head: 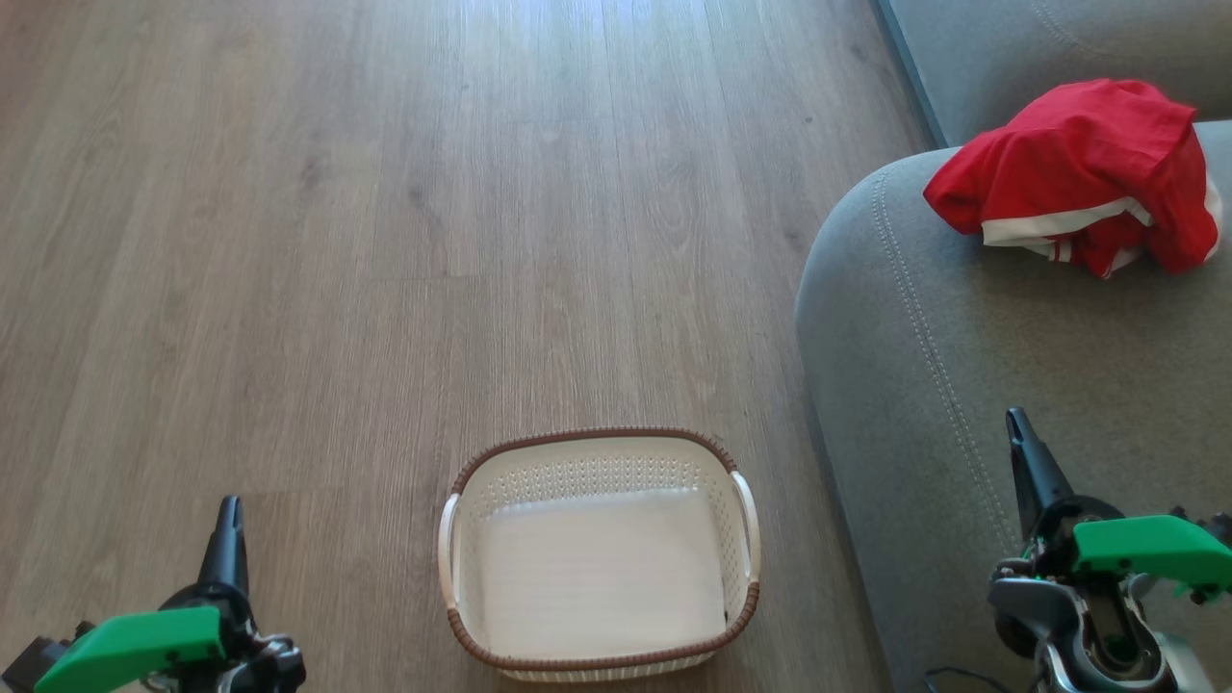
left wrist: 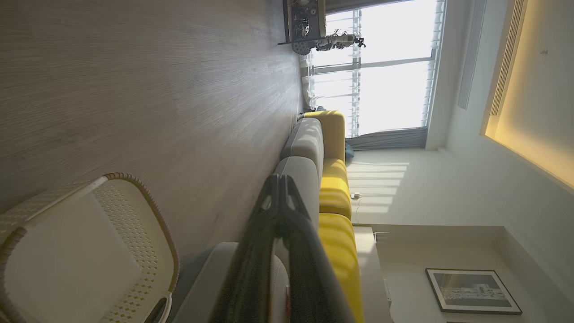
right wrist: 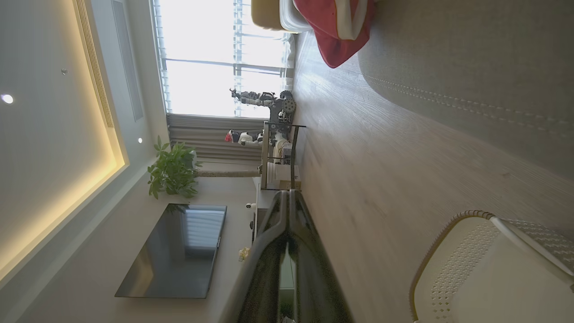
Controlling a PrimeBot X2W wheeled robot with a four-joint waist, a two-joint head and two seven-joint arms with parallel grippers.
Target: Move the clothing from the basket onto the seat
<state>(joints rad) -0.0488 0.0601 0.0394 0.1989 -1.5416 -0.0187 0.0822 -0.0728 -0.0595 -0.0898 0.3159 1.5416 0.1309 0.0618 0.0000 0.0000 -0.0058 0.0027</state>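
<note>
The cream basket (head: 597,460) with a brown rim stands on the floor at the bottom centre, and nothing lies inside it. Red clothing (head: 1078,168) with white trim lies crumpled on the grey seat (head: 962,318) at the upper right. My left gripper (head: 229,525) hangs at the lower left, shut, over the floor to the left of the basket. Over the seat's front edge at the lower right, my right gripper (head: 1018,433) is shut with nothing in it. In the left wrist view the basket (left wrist: 134,211) and shut gripper (left wrist: 279,179) appear; in the right wrist view the clothing (right wrist: 336,40), basket (right wrist: 448,269) and shut gripper (right wrist: 289,194).
Wood-look floor (head: 385,241) spreads to the left of and beyond the basket. In the wrist views a yellow sofa back (left wrist: 336,188), a window (left wrist: 390,67), a dark TV screen (right wrist: 175,251), a plant (right wrist: 172,172) and a shelf (right wrist: 278,152) stand far off.
</note>
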